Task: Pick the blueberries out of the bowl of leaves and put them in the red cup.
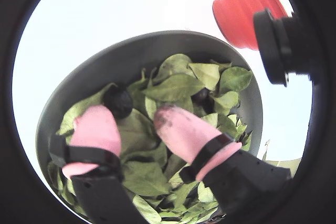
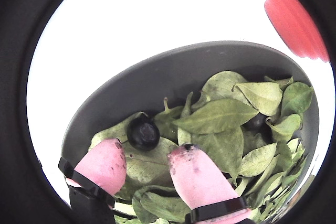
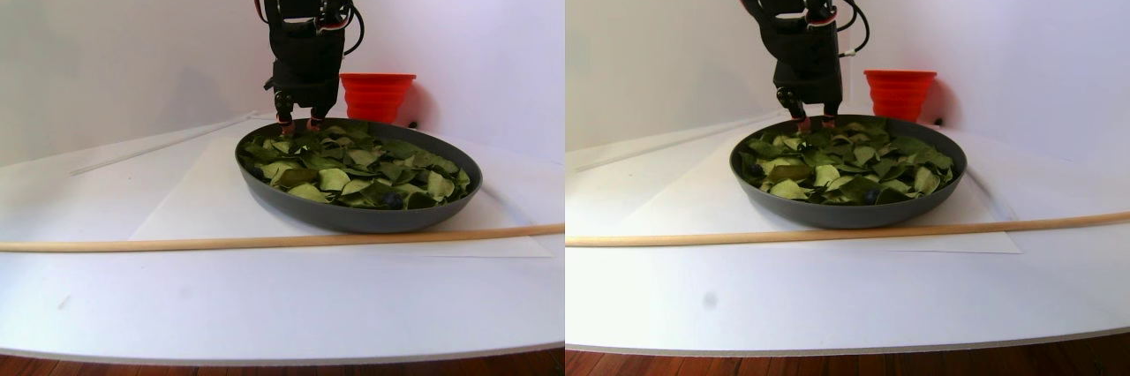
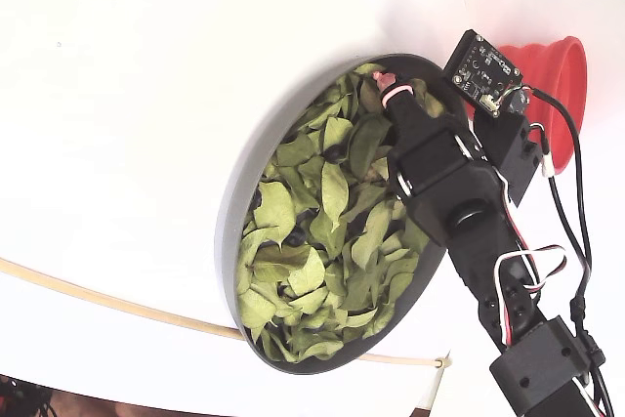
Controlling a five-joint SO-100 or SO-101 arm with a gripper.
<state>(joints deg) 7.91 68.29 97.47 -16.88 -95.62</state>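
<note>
Pink-tipped gripper (image 2: 147, 157) is closing among the leaves (image 2: 226, 116) in the grey bowl (image 2: 157, 82). A blueberry (image 2: 143, 132) lies at centre frame just beyond the fingertips (image 2: 107, 158); the red cup (image 2: 294, 19) sits upper right.

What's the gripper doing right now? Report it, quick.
Gripper: closing, holding nothing, pink fingertips down in the leaves beside a blueberry in the bowl.
</note>
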